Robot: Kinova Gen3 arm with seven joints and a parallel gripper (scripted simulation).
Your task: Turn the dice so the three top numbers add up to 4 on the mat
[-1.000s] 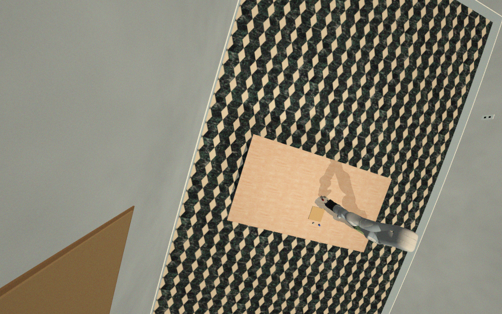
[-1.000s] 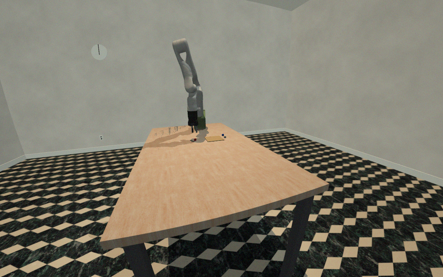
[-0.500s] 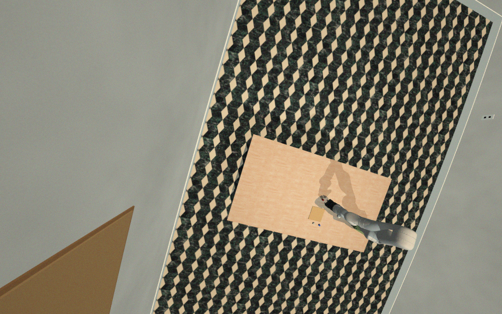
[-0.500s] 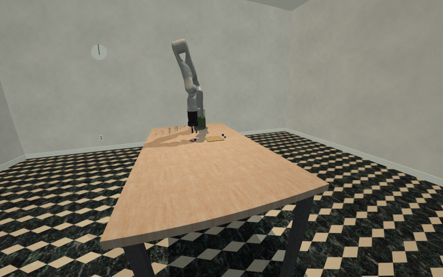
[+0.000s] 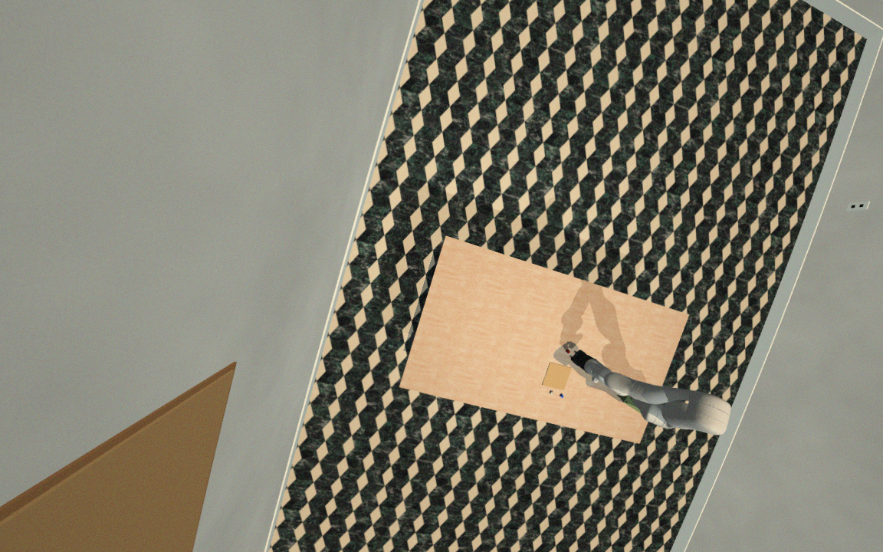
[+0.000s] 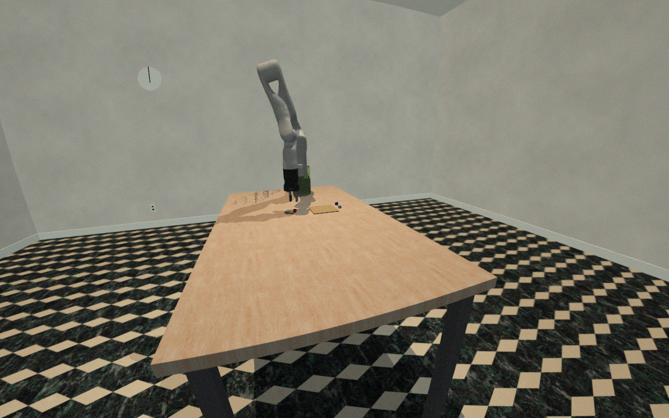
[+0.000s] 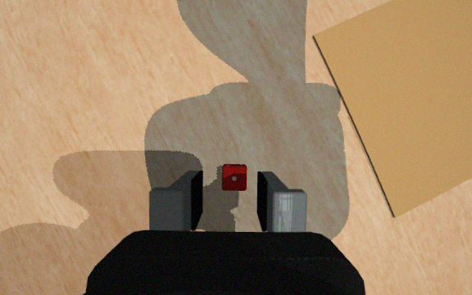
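A red die (image 7: pixel 234 177) (image 6: pixel 294 210) (image 5: pixel 567 350) lies flat on the table beside the mat, with one pip on top. My gripper (image 7: pixel 229 192) (image 6: pixel 294 198) is open above it; in the wrist view the die shows between and just beyond the two fingertips, touching neither. The tan mat (image 7: pixel 420 106) (image 5: pixel 556 376) (image 6: pixel 323 209) lies flat on the table with no die on it. A blue die (image 5: pixel 560 395) (image 6: pixel 336 204) and a dark greyish die (image 5: pixel 551 392) (image 6: pixel 339 206) lie off the mat's far side from the red die. Their top numbers are too small to read.
The wooden table (image 5: pixel 486 308) (image 6: pixel 326 280) bears everything. The arm (image 5: pixel 626 386) (image 6: pixel 289 129) reaches in from its base end, where a green block (image 6: pixel 304 185) stands. The arm's shadow falls around the red die.
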